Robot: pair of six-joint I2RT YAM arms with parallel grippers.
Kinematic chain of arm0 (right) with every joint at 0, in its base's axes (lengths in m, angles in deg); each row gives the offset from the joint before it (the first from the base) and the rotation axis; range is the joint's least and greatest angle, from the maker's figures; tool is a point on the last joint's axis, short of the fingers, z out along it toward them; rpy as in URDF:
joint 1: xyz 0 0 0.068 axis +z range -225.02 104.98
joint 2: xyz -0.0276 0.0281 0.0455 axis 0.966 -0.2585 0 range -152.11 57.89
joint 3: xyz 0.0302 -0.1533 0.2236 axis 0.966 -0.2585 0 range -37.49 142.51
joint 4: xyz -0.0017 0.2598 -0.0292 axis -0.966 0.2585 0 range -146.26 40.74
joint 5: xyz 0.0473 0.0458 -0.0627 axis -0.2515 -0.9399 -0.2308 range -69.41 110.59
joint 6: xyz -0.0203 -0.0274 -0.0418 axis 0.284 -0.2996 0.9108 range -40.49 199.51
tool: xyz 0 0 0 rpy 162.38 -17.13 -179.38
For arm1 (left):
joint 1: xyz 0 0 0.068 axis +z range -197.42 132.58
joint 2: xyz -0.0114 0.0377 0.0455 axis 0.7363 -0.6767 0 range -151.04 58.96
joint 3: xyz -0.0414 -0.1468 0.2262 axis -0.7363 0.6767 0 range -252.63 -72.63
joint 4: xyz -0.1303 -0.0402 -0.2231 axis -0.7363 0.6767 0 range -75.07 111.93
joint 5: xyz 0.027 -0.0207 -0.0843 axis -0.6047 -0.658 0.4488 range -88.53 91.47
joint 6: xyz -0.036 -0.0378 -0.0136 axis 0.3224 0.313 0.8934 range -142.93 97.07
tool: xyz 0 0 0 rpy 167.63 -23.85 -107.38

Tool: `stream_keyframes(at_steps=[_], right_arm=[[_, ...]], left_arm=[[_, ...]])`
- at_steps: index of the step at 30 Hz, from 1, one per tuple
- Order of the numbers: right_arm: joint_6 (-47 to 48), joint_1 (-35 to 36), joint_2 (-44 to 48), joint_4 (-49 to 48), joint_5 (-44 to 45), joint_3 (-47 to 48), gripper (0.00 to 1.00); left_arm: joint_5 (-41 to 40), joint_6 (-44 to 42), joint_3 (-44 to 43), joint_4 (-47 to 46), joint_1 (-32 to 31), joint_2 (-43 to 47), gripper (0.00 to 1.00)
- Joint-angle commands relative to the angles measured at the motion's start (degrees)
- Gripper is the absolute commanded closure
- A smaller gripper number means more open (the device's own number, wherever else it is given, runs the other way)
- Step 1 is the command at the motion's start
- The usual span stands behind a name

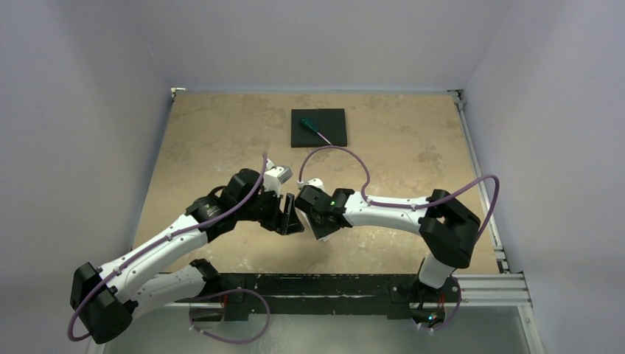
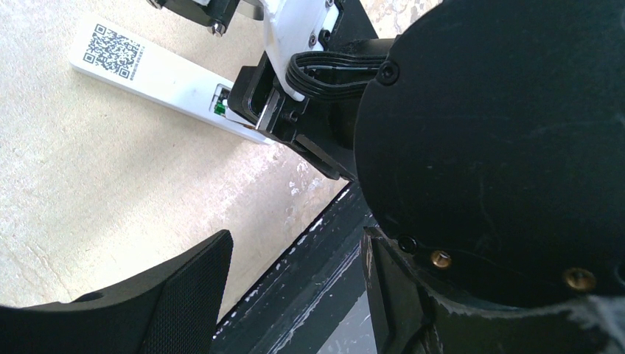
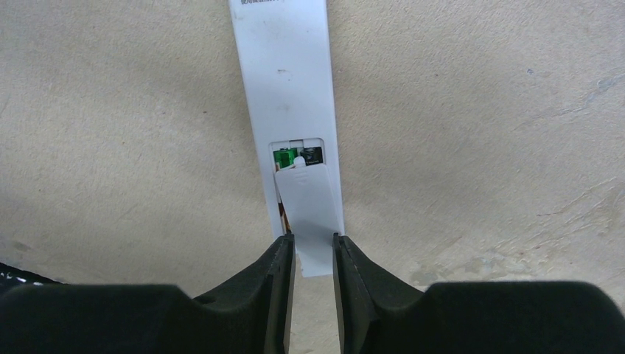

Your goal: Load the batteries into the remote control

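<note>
The white remote control [image 3: 284, 74] lies back side up on the table, its QR label toward the far end [image 2: 110, 50]. Its battery compartment [image 3: 298, 156] is partly uncovered, with a green part and a spring showing. A goldish sliver of a battery [image 3: 282, 210] shows under the white cover strip [image 3: 313, 214]. My right gripper [image 3: 313, 258] is shut on that cover strip and holds it slanted over the compartment. My left gripper [image 2: 295, 295] is open and empty just left of the right one, near the table's front edge. In the top view the grippers [image 1: 306, 221] hide the remote.
A black square pad [image 1: 332, 122] lies at the back middle with the green-handled screwdriver [image 1: 313, 131] on it. The dark front rail of the table [image 2: 317, 251] runs a little way in front of my left gripper. The right arm's wrist [image 2: 486, 133] is close beside the left gripper.
</note>
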Motion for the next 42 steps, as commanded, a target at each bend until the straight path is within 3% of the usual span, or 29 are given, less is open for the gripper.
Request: stream_keyframes(at_steps=[1,42], right_arm=[[-1.3,1.6,-0.1,-2.7,-0.5,1.1,0.68],[-2.9,1.6,-3.7,-3.3,-0.6,5.8,0.67]], left_arm=[[-0.3,-1.0,0.1,-1.6,-0.4,0.1,0.36],[-0.1,-1.0,0.2,-1.7,-0.4,0.2,0.36]])
